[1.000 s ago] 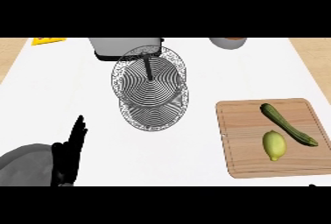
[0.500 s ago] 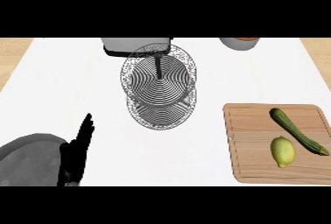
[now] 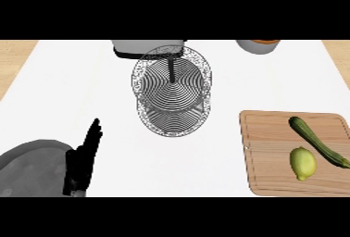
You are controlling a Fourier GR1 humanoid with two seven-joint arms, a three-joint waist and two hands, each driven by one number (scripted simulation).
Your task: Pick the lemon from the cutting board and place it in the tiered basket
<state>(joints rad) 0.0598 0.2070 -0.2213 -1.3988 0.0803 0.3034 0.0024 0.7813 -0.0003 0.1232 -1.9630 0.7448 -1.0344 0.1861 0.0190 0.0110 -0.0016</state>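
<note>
Left hand (image 3: 83, 159) at the tabletop's (image 3: 82, 92) near left corner, grey forearm entering from the near edge; black fingers (image 3: 94, 132) straight and together, pointing toward the far edge, holding nothing and resting still. Right hand not seen. White tabletop bare between the hand and the tiered basket (image 3: 171, 90), which stands at the middle of the tabletop toward the far edge: two round wire tiers seen from above as overlapping rings, the upper one nearer the far edge, the lower one showing below it, a dark centre post rising through both. Nothing visible lying in either tier. Grey box-like object (image 3: 147, 47) just behind the basket at the far edge, partly hidden by the upper tier. Grey bowl (image 3: 258, 46) with an orange inside at the far edge toward the right, cut off by the view. Wooden cutting board (image 3: 273, 180) at the near right corner, lying flat, well apart from the basket. Lemon (image 3: 303, 163) on the board, at about the board's middle, slightly toward the near edge, long axis running near to far. Green cucumber (image 3: 315, 141) also on the board, lying diagonally just right of the lemon; whether the two touch, cannot tell.
</note>
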